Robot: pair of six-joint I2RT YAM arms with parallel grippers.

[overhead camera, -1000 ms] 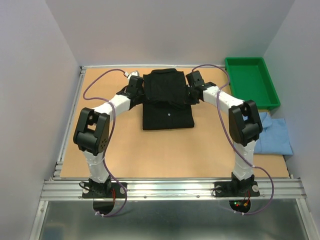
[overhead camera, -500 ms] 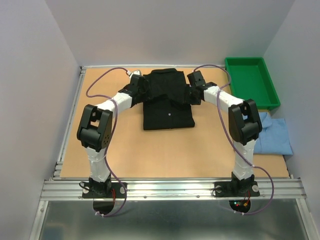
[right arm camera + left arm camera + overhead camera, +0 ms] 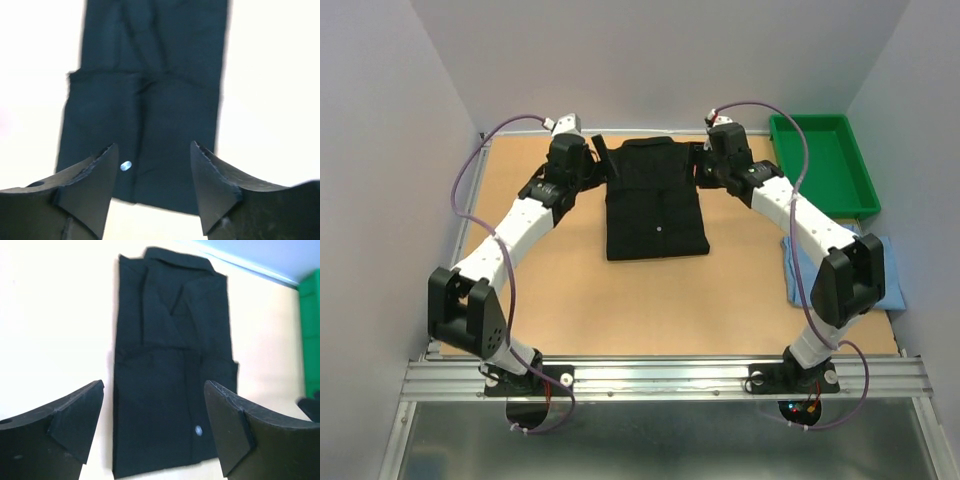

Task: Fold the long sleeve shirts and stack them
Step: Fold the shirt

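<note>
While the left gripper [image 3: 155, 390] and right gripper [image 3: 152, 150] stand with jaws spread and hold nothing, the black shirt [image 3: 655, 205] lies between them at the far centre of the flat wooden table [image 3: 650, 300]. It is a soft, folded rectangle, collar toward the far wall. The light blue shirt [image 3: 892, 285] lies folded flat at the table's right edge, below the rigid green tray [image 3: 820, 165] and partly behind the right arm. Open board extends from the black shirt's near hem to the arm bases.

Matt black cloth shirt [image 3: 655, 200] on smooth wooden table [image 3: 650, 295]; glossy green plastic tray [image 3: 823, 165].
</note>
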